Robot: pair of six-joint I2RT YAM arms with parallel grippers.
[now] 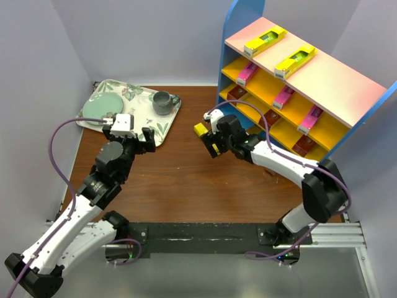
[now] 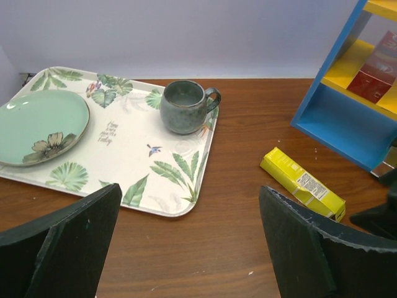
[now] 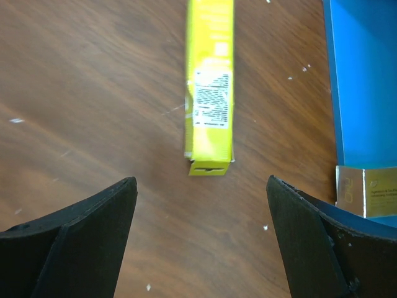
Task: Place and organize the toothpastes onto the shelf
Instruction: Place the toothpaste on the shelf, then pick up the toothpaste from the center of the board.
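In the right wrist view, a yellow toothpaste carton (image 3: pixel 211 93) is seen lying flat on the brown tabletop (image 3: pixel 93 93), its printed label face up and its near end pointed toward the camera. The right tool (image 3: pixel 198 248) is held above it with its fingers spread wide. Nothing is gripped, and the carton's end lies just ahead of the gap between the fingers. To the carton's right, the blue side panel of the shelf (image 3: pixel 360 74) is seen close by, apart from the carton. In the top external view, two yellow cartons (image 1: pixel 265 40) are seen resting on the shelf's pale pink top board. Three pink cartons (image 1: pixel 284 96) are spaced along the orange board below, and dark red cartons (image 1: pixel 271 117) are set on the lower boards. In the left wrist view, the left tool (image 2: pixel 189 248) is likewise spread wide and holds nothing. It is aimed across the tabletop at the near corner of a floral tray (image 2: pixel 124 161). On that tray a grey-green mug (image 2: pixel 184 107) stands upright, and a pale green plate (image 2: pixel 37 124) is laid at the left end.
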